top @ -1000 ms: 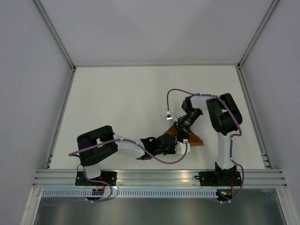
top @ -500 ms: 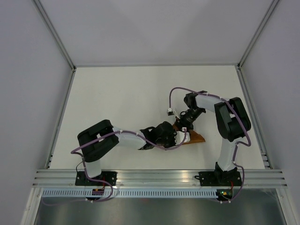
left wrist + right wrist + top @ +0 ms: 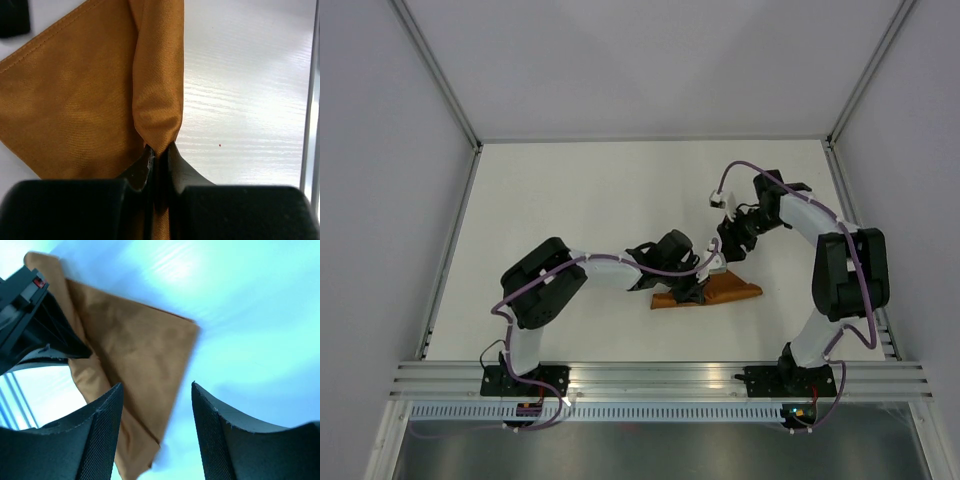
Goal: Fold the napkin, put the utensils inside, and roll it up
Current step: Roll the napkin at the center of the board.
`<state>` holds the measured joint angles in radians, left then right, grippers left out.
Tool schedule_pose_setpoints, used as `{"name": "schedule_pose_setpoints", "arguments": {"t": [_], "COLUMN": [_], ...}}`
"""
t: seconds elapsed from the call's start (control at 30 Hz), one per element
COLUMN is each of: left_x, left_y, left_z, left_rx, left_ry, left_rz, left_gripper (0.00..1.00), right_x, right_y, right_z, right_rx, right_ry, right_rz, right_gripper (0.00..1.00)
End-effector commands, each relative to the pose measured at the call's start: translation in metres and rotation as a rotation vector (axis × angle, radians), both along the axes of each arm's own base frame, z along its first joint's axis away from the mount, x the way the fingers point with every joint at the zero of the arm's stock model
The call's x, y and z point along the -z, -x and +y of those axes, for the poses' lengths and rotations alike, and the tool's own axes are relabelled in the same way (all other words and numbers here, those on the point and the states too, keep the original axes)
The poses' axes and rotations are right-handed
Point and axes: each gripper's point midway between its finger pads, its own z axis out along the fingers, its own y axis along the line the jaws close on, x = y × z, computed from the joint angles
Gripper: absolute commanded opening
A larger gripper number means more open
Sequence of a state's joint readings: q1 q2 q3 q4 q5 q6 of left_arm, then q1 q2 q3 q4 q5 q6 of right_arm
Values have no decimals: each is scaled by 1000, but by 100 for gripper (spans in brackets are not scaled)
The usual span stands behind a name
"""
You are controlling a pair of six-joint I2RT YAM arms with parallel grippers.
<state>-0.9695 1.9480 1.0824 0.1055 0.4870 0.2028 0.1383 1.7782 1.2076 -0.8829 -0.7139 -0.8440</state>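
Observation:
The orange-brown napkin [image 3: 720,291] lies folded on the white table [image 3: 580,200], right of centre near the front. My left gripper [image 3: 692,283] is shut on a fold of the napkin [image 3: 156,100], pinching the cloth between its jaws. My right gripper [image 3: 730,243] is open and empty, just above and behind the napkin [image 3: 135,350], with its fingers [image 3: 95,440] spread wide and nothing between them. No utensils show in any view.
Grey walls enclose the table on three sides. An aluminium rail [image 3: 660,380] runs along the front edge by the arm bases. Purple cables loop off both arms.
My right gripper has let go of the napkin and pulled up and back. My left gripper has stayed in place, pinching the cloth, which now lies longer and flatter.

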Motion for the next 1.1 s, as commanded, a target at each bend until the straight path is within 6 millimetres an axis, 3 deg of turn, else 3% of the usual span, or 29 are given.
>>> {"name": "schedule_pose_setpoints", "arguments": {"t": [0.0,0.13,0.17,0.23,0.27,0.33,0.37,0.43,0.47,0.53,0.57,0.6,0.77,1.07], "left_x": [57,58,59,59,57,53,59,56,60,58,59,59,56,51], "left_y": [26,23,23,22,23,17,21,16,19,16,15,15,9,4], "left_z": [47,53,54,55,54,49,54,49,52,49,49,50,47,49], "left_rx": [-66,-93,-97,-109,-101,-111,-114,-122,-125,-129,-134,-142,-152,-154], "left_ry": [-248,-272,-277,-289,-286,-284,-314,-318,-343,-346,-354,-364,-369,-390], "left_rz": [255,354,380,448,476,505,542,554,580,604,617,633,682,734], "left_gripper": [2,2,2,2,2,2,2,2,2,2,2,2,2,3], "right_x": [-35,-64,-58,-73,-64,-69,-56,-58,-41,-44,-30,-34,-4,24], "right_y": [-21,-17,-6,1,12,19,31,35,47,51,61,58,65,77], "right_z": [-11,-29,-30,-30,-30,-30,-28,-21,-19,-2,2,6,11,34], "right_rx": [91,129,131,113,107,81,66,44,33,-16,-49,-56,-145,-242], "right_ry": [-71,-84,-79,-84,-79,-49,-37,-2,22,23,51,52,147,192], "right_rz": [-131,-281,-280,-385,-381,-470,-459,-548,-537,-639,-642,-691,-717,-765], "right_gripper": [63,62,62,63,65,65,65,66,66,68,71,71,73,73]}}
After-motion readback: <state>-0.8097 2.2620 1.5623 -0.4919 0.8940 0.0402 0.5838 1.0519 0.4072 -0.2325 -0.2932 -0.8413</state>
